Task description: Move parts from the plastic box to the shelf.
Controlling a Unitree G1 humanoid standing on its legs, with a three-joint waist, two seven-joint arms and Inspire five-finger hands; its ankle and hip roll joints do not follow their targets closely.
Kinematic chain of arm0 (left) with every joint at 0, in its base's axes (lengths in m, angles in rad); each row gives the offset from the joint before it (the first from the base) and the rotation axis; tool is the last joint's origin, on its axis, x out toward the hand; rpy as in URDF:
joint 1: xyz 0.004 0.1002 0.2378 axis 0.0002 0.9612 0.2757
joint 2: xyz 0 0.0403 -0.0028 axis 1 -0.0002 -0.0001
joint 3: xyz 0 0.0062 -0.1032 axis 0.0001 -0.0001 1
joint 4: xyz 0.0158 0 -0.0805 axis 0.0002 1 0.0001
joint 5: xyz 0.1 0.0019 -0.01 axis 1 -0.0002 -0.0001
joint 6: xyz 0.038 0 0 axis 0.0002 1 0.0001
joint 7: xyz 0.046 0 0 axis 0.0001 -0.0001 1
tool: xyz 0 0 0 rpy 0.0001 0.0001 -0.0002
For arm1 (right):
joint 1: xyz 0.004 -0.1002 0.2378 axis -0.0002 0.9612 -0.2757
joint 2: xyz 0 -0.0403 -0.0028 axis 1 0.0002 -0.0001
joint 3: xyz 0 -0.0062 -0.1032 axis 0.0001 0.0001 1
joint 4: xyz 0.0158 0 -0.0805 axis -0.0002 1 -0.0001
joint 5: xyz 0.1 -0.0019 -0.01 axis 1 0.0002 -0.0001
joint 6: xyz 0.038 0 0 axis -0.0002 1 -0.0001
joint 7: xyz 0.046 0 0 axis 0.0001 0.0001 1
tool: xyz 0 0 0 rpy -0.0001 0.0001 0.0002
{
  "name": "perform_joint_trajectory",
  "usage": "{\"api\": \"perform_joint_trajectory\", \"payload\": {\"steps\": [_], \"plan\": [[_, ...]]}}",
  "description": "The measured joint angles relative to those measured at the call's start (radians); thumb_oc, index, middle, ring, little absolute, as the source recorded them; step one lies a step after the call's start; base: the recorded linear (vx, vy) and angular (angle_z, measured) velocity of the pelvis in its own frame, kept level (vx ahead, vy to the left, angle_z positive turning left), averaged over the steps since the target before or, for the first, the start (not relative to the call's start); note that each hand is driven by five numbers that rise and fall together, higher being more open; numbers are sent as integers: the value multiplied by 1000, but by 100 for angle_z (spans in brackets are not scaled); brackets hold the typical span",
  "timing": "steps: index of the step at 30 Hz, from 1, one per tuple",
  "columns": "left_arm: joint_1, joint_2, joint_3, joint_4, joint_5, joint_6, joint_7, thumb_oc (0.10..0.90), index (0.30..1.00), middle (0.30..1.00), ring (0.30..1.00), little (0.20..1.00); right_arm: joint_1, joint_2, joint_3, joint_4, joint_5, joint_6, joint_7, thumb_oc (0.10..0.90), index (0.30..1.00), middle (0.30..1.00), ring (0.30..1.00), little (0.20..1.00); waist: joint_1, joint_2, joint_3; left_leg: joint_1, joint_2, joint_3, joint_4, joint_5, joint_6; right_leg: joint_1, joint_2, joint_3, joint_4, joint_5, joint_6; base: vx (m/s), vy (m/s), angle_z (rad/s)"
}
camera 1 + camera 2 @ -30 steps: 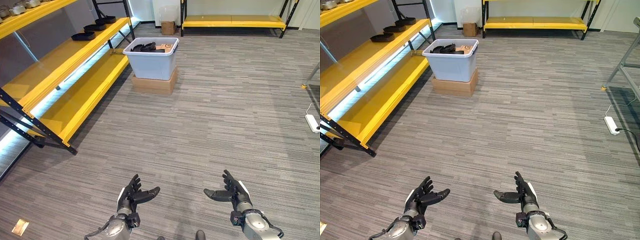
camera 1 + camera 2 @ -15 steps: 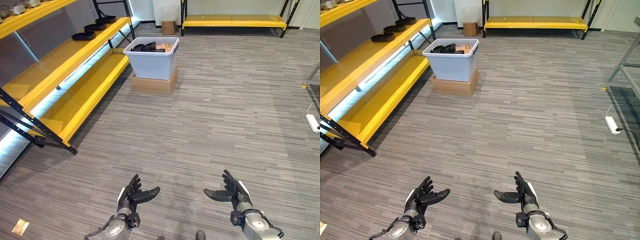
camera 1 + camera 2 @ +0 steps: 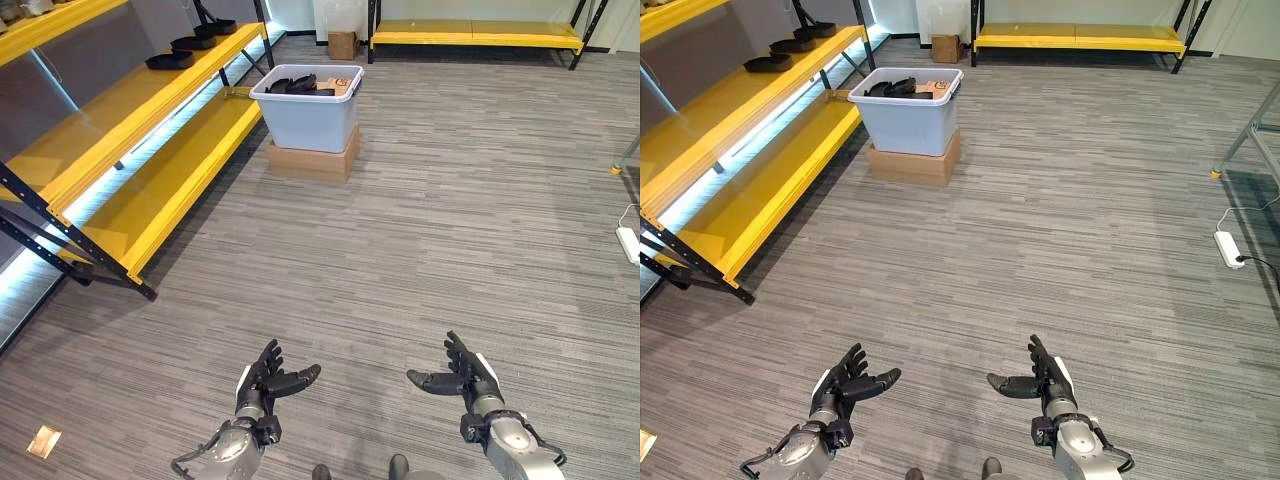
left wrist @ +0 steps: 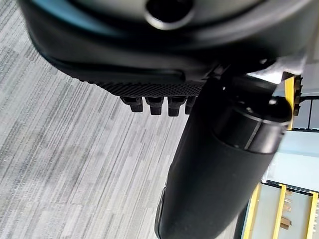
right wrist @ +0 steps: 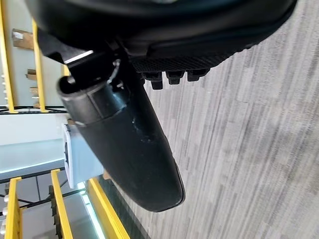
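Here, both the left robot hand (image 3: 262,380) and right robot hand (image 3: 462,378) hang wide and empty, well short of the plastic box (image 3: 306,106) of parts (image 3: 292,85) beside the shelf's (image 3: 140,95) far end; closing in squarely seems wise.

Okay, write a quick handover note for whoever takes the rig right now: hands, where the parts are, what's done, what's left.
Left hand: open, empty, held out low over the floor.
Right hand: open, empty, likewise.
Box: on a cardboard base beside the shelf, well ahead of the robot; dark parts lie inside.
Done: a few dark parts already sit on the shelf's middle level, at its far end.
Left: get to the box, pick up the parts inside and place them on the shelf.
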Motion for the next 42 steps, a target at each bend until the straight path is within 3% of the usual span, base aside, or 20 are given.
{"api": "perform_joint_trajectory", "payload": {"steps": [4,6,8,9,11,13,16,20,22,26,28,29,31,33,35,36,37,38,41,42], "plan": [[-26,5,15,1,0,-3,3,900,1000,1000,1000,1000,-18,-4,-1,0,2,0,-2,900,1000,1000,1000,1000,1,-37,28,-74,-34,-13,131,-81,2,-108,-70,-6,230,-102,9,9,236,21],[-33,4,10,2,0,-2,1,900,1000,1000,1000,1000,-12,9,-17,0,4,-5,-3,900,1000,1000,1000,1000,-13,-48,40,-114,-75,-22,213,-128,42,-141,-110,-19,326,-131,32,31,351,36],[-40,2,-5,7,0,-1,0,900,1000,1000,1000,1000,-12,13,-26,2,5,-5,-5,900,1000,1000,1000,1000,-18,-35,68,-127,-80,-25,266,-158,47,-210,-148,-2,506,-114,63,62,344,24],[-40,3,-4,7,0,-1,-1,900,1000,1000,1000,1000,-11,23,-25,5,4,-5,-5,900,1000,1000,1000,1000,-15,-40,76,-127,-104,-5,323,-189,75,-241,-173,7,564,-92,85,102,247,2],[-47,8,-11,10,0,0,-3,900,1000,1000,1000,1000,-14,23,-14,-1,5,-4,-5,900,1000,1000,1000,1000,-23,-16,104,-125,-92,12,372,-236,77,-281,-229,-48,680,-37,47,115,127,-2],[-48,8,-5,4,0,-1,-1,900,1000,1000,1000,1000,-14,23,-13,-7,5,-5,1,900,1000,1000,1000,1000,-29,-8,119,-119,-103,0,374,-257,115,-318,-215,-38,710,-36,40,114,40,-1],[-55,23,-9,3,0,0,-1,900,1000,1000,1000,1000,-13,22,-12,-13,7,-5,-1,900,1000,1000,1000,1000,-48,-6,141,-115,-120,-18,367,-262,141,-365,-151,23,575,-58,77,251,0,4],[-70,39,-5,5,0,0,-6,900,1000,1000,1000,1000,-5,24,-8,-14,9,-4,-4,900,1000,1000,1000,1000,-64,-40,155,-81,-147,-34,354,-275,132,-413,-120,45,370,-25,72,289,-46,32],[-70,35,-9,6,0,0,-8,900,1000,1000,1000,1000,2,23,-10,-14,10,-9,-4,900,1000,1000,1000,1000,-74,-49,154,-61,-160,-65,358,-302,129,-434,-73,106,263,18,83,377,-122,45],[-48,22,-18,-7,0,1,-10,900,1000,1000,1000,1000,31,19,-11,-13,9,-9,4,900,1000,1000,1000,1000,-83,-36,124,24,-134,-135,331,-381,55,-418,-36,85,278,131,41,397,-133,43],[-39,18,-20,-7,-1,1,-9,900,1000,1000,1000,1000,7,5,-8,-14,10,-10,9,900,1000,1000,1000,1000,-85,-8,102,86,-78,-138,269,-395,20,-426,12,62,366,43,-45,411,-182,0],[-33,17,-21,-7,-2,1,-11,900,1000,1000,1000,1000,-6,-1,-10,-15,11,-11,12,900,1000,1000,1000,1000,-89,0,87,118,-57,-137,242,-405,3,-423,26,52,394,6,-46,574,-262,2],[-33,20,-20,-15,-3,1,-24,900,1000,1000,1000,1000,-11,-14,-11,-16,11,-18,17,900,1000,1000,1000,1000,-93,-6,45,139,-24,-133,248,-386,-22,-416,47,23,451,-82,-81,381,-244,12],[-52,21,-28,-18,-4,-1,-33,900,1000,1000,1000,1000,-2,-16,-30,1,11,-29,22,900,1000,1000,1000,1000,-92,-19,29,71,21,-148,492,-344,-64,-354,69,2,453,-136,-115,174,-325,18],[-88,20,-54,-15,-33,-1,-31,900,1000,1000,1000,1000,15,-35,-47,-2,17,-40,19,900,1000,1000,1000,1000,-73,-34,4,-153,6,-212,919,-15,-50,-318,89,-18,422,-158,-167,173,-278,12],[-106,28,-66,-13,-43,-4,-29,900,1000,1000,1000,1000,16,-39,-44,11,18,-40,15,900,1000,1000,1000,1000,-47,-66,14,-238,-10,-207,1033,-3,-46,-294,91,-3,408,-164,-181,291,-185,-14],[-119,37,-74,-12,-42,-2,-30,900,1000,1000,1000,1000,20,-29,-48,9,18,-38,11,900,1000,1000,1000,1000,-38,-88,25,-284,-5,-193,1049,-36,-7,-262,92,-2,385,-158,-173,318,-98,-12],[-115,45,-73,-11,-43,-1,-30,900,1000,1000,1000,1000,23,-11,-46,6,18,-37,2,900,1000,1000,1000,1000,-36,-114,34,-336,-4,-175,1002,-79,-3,-210,91,-1,351,-159,-172,363,-30,6],[-88,46,-69,-17,-43,-1,-28,900,1000,1000,1000,1000,28,-8,-42,-2,17,-38,-4,900,1000,1000,1000,1000,-34,-122,43,-419,31,-144,805,-102,6,-120,99,-1,283,-161,-151,418,126,-10],[-83,50,-65,-10,-42,-1,-29,900,1000,1000,1000,1000,24,-4,-40,-3,14,-38,-6,900,1000,1000,1000,1000,-27,-120,46,-427,98,-101,610,-95,-2,-84,107,8,249,-167,-116,408,235,-13]]}}
